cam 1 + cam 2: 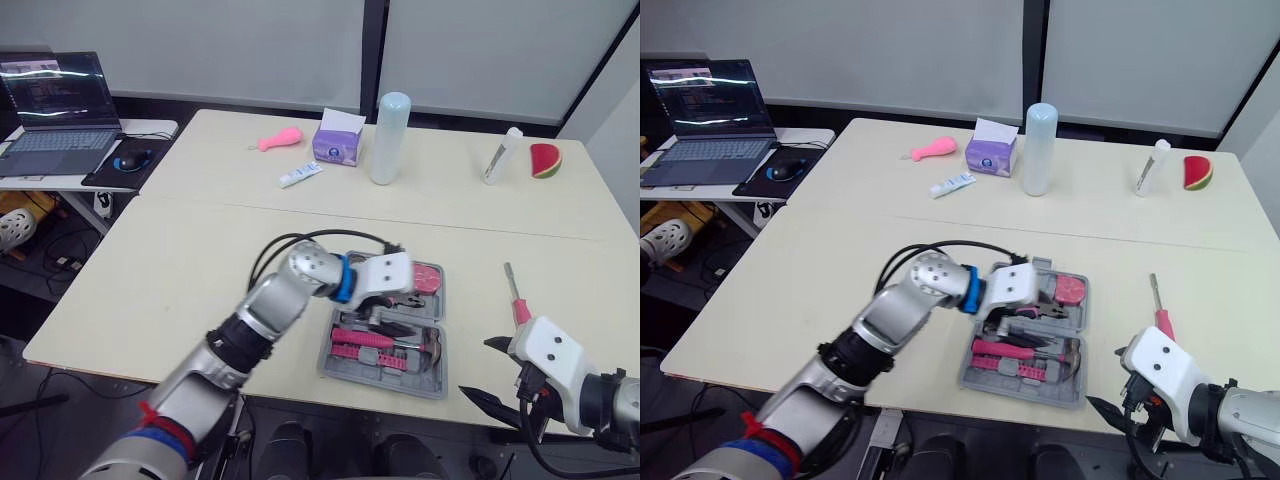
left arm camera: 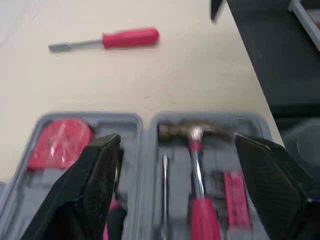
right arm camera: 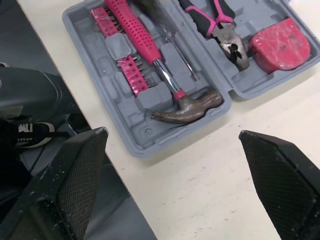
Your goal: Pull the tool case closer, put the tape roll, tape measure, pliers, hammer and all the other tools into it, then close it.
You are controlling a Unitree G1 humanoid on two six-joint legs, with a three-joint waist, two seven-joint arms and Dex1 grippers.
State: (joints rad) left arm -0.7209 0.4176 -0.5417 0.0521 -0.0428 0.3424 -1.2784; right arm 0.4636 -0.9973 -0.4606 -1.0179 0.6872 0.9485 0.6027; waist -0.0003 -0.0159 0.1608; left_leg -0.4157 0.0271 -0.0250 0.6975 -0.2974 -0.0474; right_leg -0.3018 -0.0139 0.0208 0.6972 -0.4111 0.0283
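Observation:
The grey tool case [image 1: 432, 378] lies open near the table's front edge. A pink-handled hammer [image 3: 165, 75], pliers [image 3: 220, 25], a red tape measure [image 3: 280, 45], a thin screwdriver [image 3: 182, 55] and pink bits lie in it. My left gripper [image 1: 402, 297] hovers low over the case's middle, open, with nothing between its fingers [image 2: 95, 185]. A red-handled screwdriver [image 1: 516, 297] lies on the table to the right of the case. My right gripper [image 1: 487, 372] hangs open at the table's front edge, right of the case and nearer than the screwdriver.
On the far table stand a tall pale bottle [image 1: 390, 138], a purple tissue box [image 1: 338, 140], a pink toy [image 1: 280, 138], a small tube [image 1: 300, 175], a white bottle [image 1: 502, 155] and a watermelon slice [image 1: 545, 160]. A laptop [image 1: 60, 110] sits on a side desk at the left.

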